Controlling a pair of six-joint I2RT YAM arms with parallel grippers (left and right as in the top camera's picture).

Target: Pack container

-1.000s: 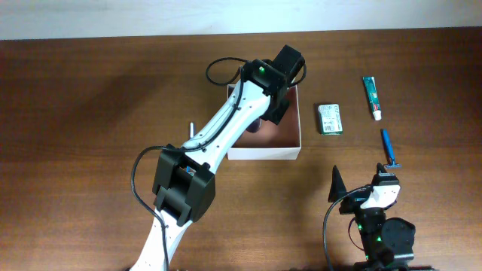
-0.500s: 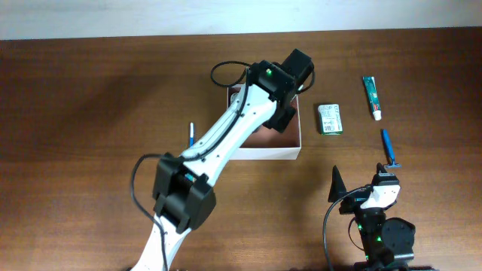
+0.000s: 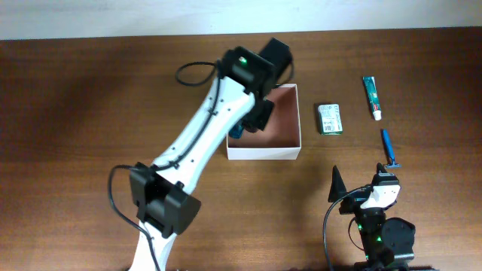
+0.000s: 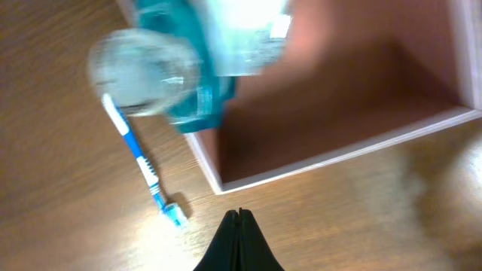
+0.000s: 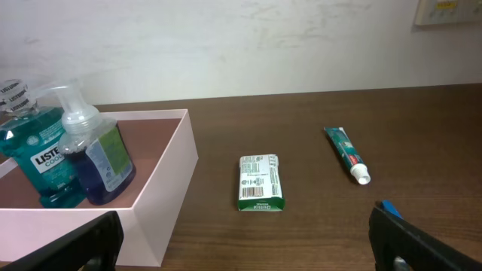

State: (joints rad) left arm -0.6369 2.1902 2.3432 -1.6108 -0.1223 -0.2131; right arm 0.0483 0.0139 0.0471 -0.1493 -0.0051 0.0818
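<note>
Container (image 3: 263, 153) overhead: my left arm (image 3: 207, 135) reaches over its left side. Left wrist: I see the left gripper (image 4: 239, 239) pressed together just outside its wall, toothbrush (image 4: 140, 161) beside that wall. Right wrist: right gripper (image 5: 241, 245) spread wide, soap (image 5: 262, 182) right of the container.

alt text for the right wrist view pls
A white-walled container holds a teal mouthwash bottle and a blue pump bottle at left. On the brown table to its right lie a green soap packet and a toothpaste tube.
</note>
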